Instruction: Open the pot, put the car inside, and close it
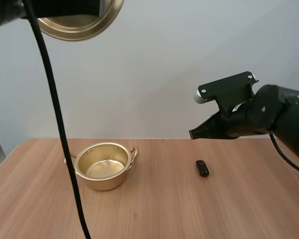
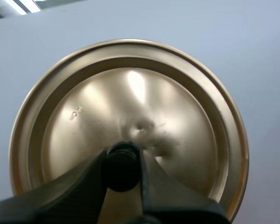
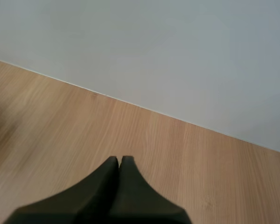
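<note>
1. While the left gripper pinches the black knob of the gold lid between its two fingers, the lid hangs high above the table, up and to the left of the open pot. A weak pinch on that small round knob could let the lid tilt or drop onto the wood.
2. The car, a small dark toy, lies on bare table well to the right of the pot, apart from both arms and not yet picked up.
3. The right gripper hovers in the air above the car, its fingers pressed together into one dark wedge. Lowered like this, it would probably shove the car rather than grasp it, so the fingers need to spread first.
4. Because the car is small and low, a descent slightly to one side could nudge it away across the smooth wood.
5. The pot stands empty. A release off centre could bounce the car off the rim, and a lid brought down tilted could sit crooked.
</note>
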`<state>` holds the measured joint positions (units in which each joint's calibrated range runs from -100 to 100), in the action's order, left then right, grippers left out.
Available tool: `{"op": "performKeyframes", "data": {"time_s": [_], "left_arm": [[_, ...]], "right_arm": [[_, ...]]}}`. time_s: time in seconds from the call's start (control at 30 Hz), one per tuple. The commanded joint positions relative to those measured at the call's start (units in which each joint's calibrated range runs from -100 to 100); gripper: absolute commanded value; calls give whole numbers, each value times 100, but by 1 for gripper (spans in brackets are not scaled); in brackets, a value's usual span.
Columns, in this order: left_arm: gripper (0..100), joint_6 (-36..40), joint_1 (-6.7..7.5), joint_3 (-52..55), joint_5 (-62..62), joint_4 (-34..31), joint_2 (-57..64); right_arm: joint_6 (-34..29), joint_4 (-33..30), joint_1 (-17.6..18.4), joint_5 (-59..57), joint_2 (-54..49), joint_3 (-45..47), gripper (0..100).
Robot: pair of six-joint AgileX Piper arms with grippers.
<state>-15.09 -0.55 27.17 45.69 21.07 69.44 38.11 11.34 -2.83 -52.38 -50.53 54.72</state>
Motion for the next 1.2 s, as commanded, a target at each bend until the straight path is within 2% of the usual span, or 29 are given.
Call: {"op": "performKeyframes", "data": {"time_s": [0.0,0.07,0.13,0.37,0.57,1.17], "left_arm": [[0,7,-4,-42,6,2,-5],[0,7,-4,-51,-54,2,-5],[0,7,-4,-51,-114,2,-5],[0,7,-54,-51,-278,-8,-5],[0,7,-54,-51,-278,-8,-63],[0,7,-54,-238,-614,13,-73]], "right_arm": [[26,-16,-2,45,2420,-157,32],[26,-47,-2,200,2650,-156,49],[26,-58,-2,234,2862,-156,58],[26,-58,-2,373,3546,-156,60],[26,-58,-2,413,4015,-200,77],[-17,-200,-2,1340,4274,-319,77]]}}
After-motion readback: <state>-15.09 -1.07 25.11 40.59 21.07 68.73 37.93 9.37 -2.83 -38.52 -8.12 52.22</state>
